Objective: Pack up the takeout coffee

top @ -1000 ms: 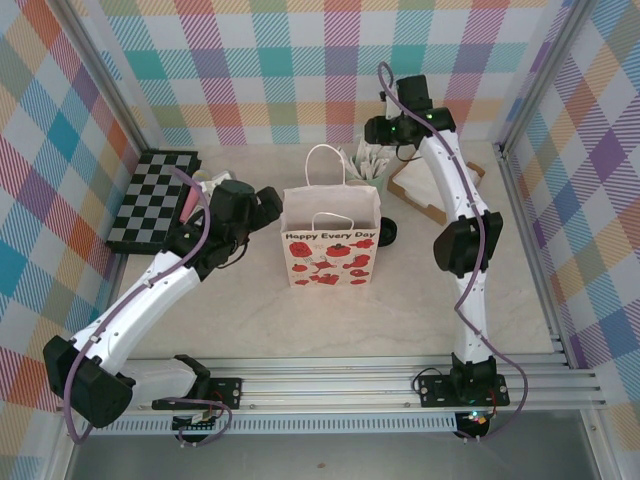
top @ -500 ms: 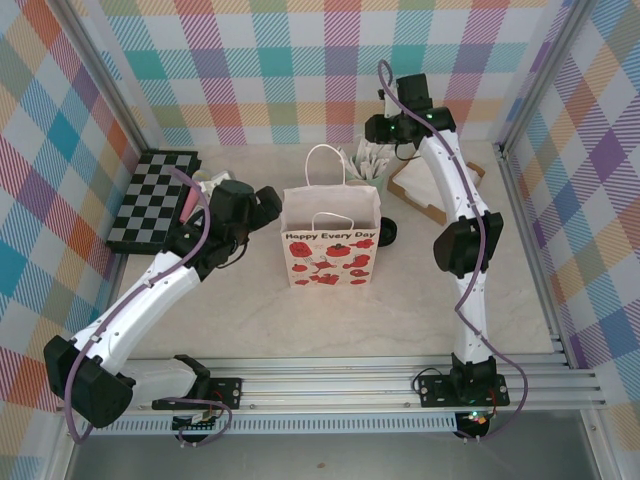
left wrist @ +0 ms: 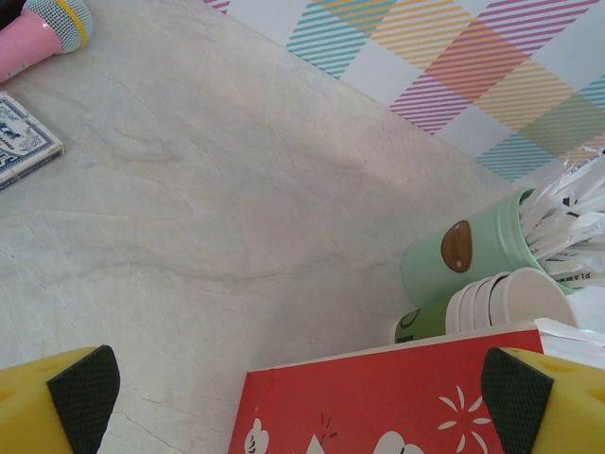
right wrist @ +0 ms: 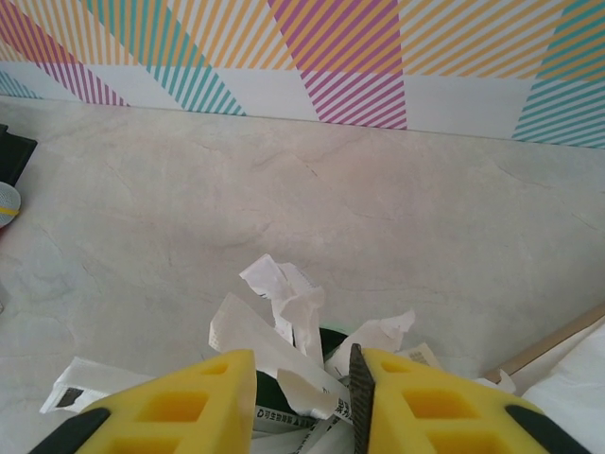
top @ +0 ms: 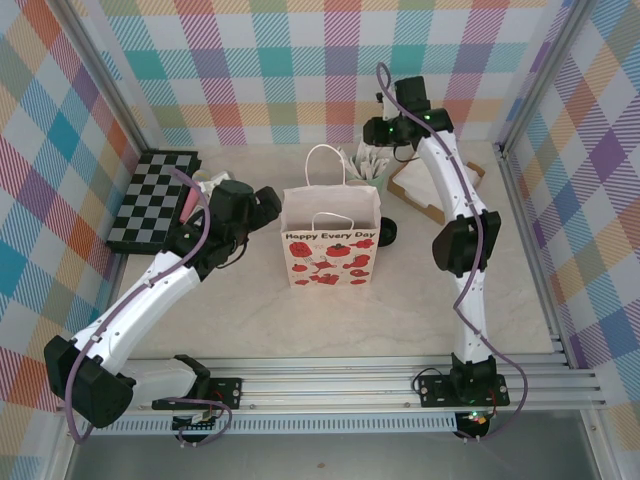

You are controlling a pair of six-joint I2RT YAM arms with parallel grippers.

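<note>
The takeout coffee (top: pixel 388 232) is on the table (top: pixel 300 320), close to the right far corner of the red-and-white paper bag (top: pixel 331 250). From the top view I see mainly its round black lid, and I cannot tell if the cup is upright. The right gripper (top: pixel 378 150) is further back, above the light green cutlery cup (top: pixel 368 168), so it is well apart from the coffee and not touching it. In the right wrist view its yellow fingers (right wrist: pixel 189 397) have only a narrow gap, and white wrapped cutlery (right wrist: pixel 284 293) comes up between and in front of them; I cannot tell if they really pinch a wrapper. The left gripper (top: pixel 265 205) is at the left side of the bag, so the bag is between it and the coffee. Its jaws are spread wide, and the bag's red upper edge (left wrist: pixel 378 407) shows between the two black pads (left wrist: pixel 85 392).
</note>
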